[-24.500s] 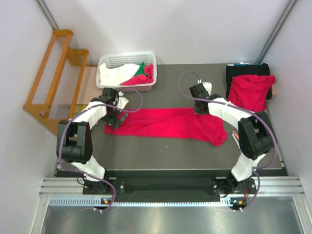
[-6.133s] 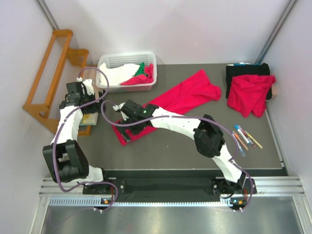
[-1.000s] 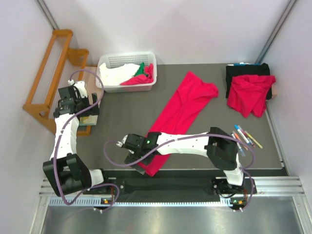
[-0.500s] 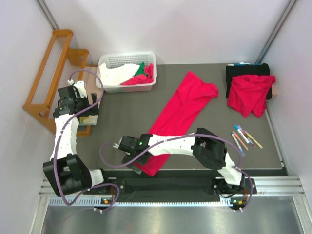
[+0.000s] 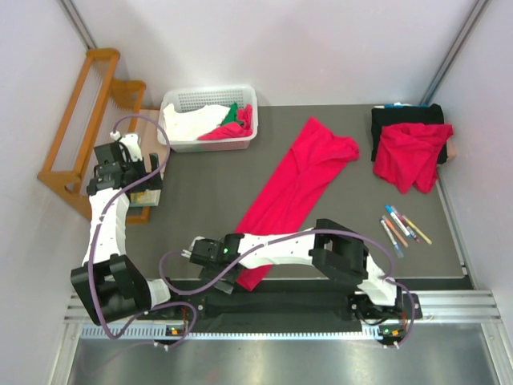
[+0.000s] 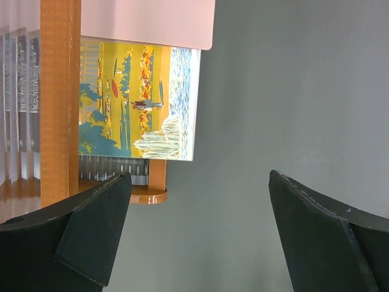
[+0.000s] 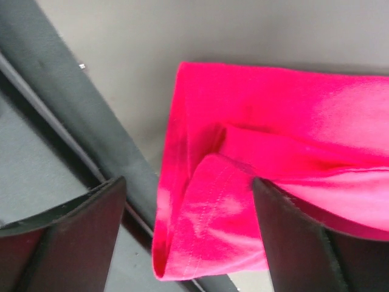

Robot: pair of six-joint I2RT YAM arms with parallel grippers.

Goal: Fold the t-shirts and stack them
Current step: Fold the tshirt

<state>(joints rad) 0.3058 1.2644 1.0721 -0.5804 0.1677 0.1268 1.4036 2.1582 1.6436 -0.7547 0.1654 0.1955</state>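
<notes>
One red t-shirt lies as a long folded strip, running diagonally from the back middle of the table to its near edge. My right gripper is at the strip's near end. In the right wrist view the doubled hem sits between the parted fingers of the right gripper. The cloth touches the right finger and stands off the left one, so it is not pinched. A second red t-shirt lies crumpled at the back right. My left gripper hangs open at the table's left edge, nothing between its fingers.
A white basket at the back left holds white, green and red cloths. A black cloth lies under the crumpled shirt. Several pens lie at the right. An orange wooden rack and a picture book are by the left gripper.
My right wrist has slid left and nearer along the table's front edge, and its jaws have opened around the shirt's near hem. The left arm has risen and moved left.
</notes>
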